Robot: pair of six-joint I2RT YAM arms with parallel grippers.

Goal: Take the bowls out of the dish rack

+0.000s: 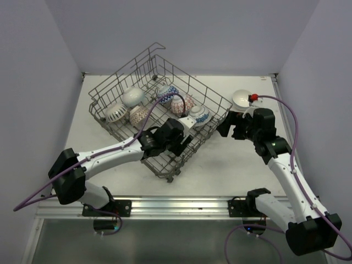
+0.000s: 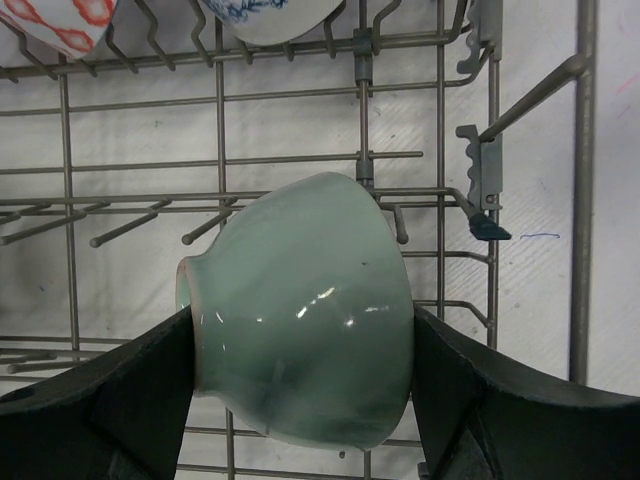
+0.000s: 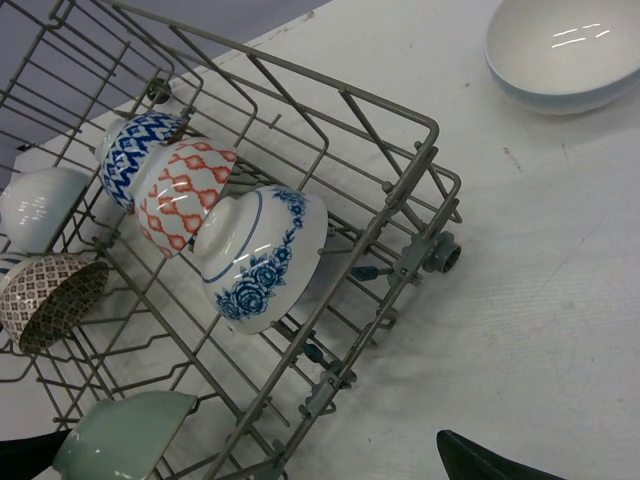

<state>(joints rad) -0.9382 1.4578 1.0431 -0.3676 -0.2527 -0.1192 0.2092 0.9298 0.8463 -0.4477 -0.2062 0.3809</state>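
Observation:
The grey wire dish rack [image 1: 132,66] stands tilted at the table's middle. It holds a white bowl [image 1: 133,97], a ribbed white one [image 1: 116,113], a brown-patterned one [image 1: 138,114], a blue zigzag bowl [image 3: 140,150], a red-patterned bowl [image 3: 185,195] and a blue-flower bowl [image 3: 262,258]. My left gripper [image 1: 184,144] reaches into the rack's near corner. Its fingers [image 2: 130,390] press the foot and rim of a pale mint green bowl [image 2: 300,320] lying on its side. My right gripper [image 1: 234,125] hovers open beside the rack's right edge, nothing between its fingers [image 3: 490,462].
A white bowl [image 1: 241,99] sits upright on the table at the back right, beyond my right gripper. The rack's raised wire side faces away from the right arm. Walls close in the table on three sides.

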